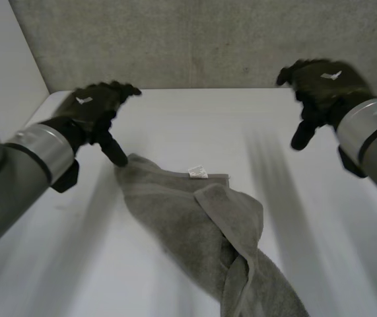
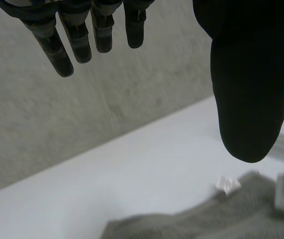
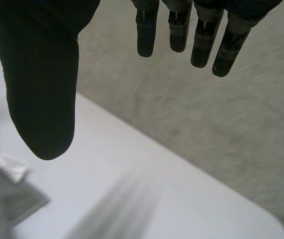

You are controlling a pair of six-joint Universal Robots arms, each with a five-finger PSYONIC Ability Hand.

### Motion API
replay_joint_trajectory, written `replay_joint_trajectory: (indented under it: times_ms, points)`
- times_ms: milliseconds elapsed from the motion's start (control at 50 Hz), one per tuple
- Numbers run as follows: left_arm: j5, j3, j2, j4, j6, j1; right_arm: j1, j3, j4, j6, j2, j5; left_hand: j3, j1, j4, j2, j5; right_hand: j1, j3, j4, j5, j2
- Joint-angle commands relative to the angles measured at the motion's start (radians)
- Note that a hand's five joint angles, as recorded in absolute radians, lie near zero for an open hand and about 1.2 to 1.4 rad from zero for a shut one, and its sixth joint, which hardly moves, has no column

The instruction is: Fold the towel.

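Left hand hovering, fingers relaxed, crumpled grey towel lying on the surface just beside its thumb tip, right hand hanging loose and empty, well apart from it.

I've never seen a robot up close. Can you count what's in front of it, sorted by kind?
Towels: 1, the grey towel, rumpled, with a small white tag.
Robot hands: 2, the left hand and the right hand, both black with straight fingers.
Tables: 1, the white table.
Total: 4.
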Motion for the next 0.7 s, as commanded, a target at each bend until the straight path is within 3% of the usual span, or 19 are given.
replay_joint_trajectory:
  times_ms: [20,140,280,320,340,360,400,420,440,460,480,500,520,660,700]
  points:
    - [0.022,0.088,-0.238,0.003,0.193,0.016,0.144,-0.085,0.038,0.009,0.217,-0.019,0.032,0.035,0.034,0.032,0.028,-0.080,-0.060,-0.072,-0.075,-0.078]
    - [0.024,0.168,-0.398,-0.005,0.316,0.025,0.263,-0.131,0.061,0.006,0.398,-0.008,0.018,0.020,0.019,0.017,0.013,-0.080,-0.060,-0.072,-0.075,-0.078]
    - [0.057,0.220,-0.498,-0.011,0.379,0.025,0.283,-0.124,0.020,0.004,0.507,0.046,0.044,0.047,0.045,0.043,0.039,-0.080,-0.060,-0.072,-0.075,-0.078]
    - [0.092,0.223,-0.518,-0.008,0.385,0.025,0.283,-0.119,0.001,0.001,0.524,0.059,0.193,0.196,0.194,0.192,0.188,-0.076,-0.056,-0.068,-0.071,-0.074]
    - [0.093,0.223,-0.518,-0.008,0.385,0.025,0.281,-0.113,-0.020,-0.007,0.535,0.078,0.194,0.197,0.195,0.193,0.189,0.076,0.095,0.083,0.080,0.077]
    - [0.106,0.222,-0.523,-0.008,0.385,0.023,0.281,-0.113,-0.020,-0.007,0.535,0.078,0.293,0.295,0.294,0.292,0.288,0.077,0.097,0.085,0.082,0.079]
    - [0.119,0.220,-0.526,-0.008,0.385,0.020,0.281,-0.104,-0.076,-0.030,0.538,0.108,0.423,0.426,0.424,0.422,0.418,0.583,0.602,0.590,0.587,0.584]
    - [0.129,0.220,-0.530,-0.008,0.385,0.017,0.281,-0.104,-0.077,-0.030,0.538,0.109,0.597,0.600,0.598,0.596,0.592,0.585,0.605,0.593,0.590,0.587]
    - [0.129,0.220,-0.530,-0.008,0.385,0.017,0.278,-0.101,-0.097,-0.052,0.530,0.124,0.599,0.602,0.600,0.598,0.594,0.809,0.828,0.816,0.814,0.810]
    - [0.137,0.223,-0.535,-0.008,0.385,0.013,0.272,-0.101,-0.115,-0.083,0.522,0.139,0.840,0.843,0.841,0.839,0.835,1.113,1.133,1.121,1.118,1.115]
    - [0.137,0.226,-0.538,-0.006,0.385,0.009,0.272,-0.101,-0.115,-0.083,0.522,0.139,1.040,1.043,1.042,1.039,1.035,1.116,1.136,1.124,1.121,1.118]
    - [0.137,0.226,-0.538,-0.006,0.385,0.009,0.270,-0.105,-0.129,-0.112,0.503,0.154,1.042,1.045,1.044,1.041,1.037,1.141,1.161,1.149,1.146,1.143]
    - [0.136,0.234,-0.538,-0.005,0.385,0.008,0.270,-0.105,-0.129,-0.113,0.502,0.155,1.199,1.202,1.200,1.198,1.194,1.142,1.161,1.149,1.147,1.143]
    - [0.113,0.331,-0.538,-0.003,0.382,0.000,0.267,-0.179,-0.294,-0.223,0.395,0.165,1.200,1.203,1.202,1.200,1.196,1.142,1.161,1.149,1.147,1.143]
    - [0.064,0.436,-0.530,-0.006,0.369,0.000,0.267,-0.197,-0.349,-0.238,0.383,0.155,1.200,1.203,1.202,1.200,1.196,1.142,1.161,1.149,1.147,1.143]
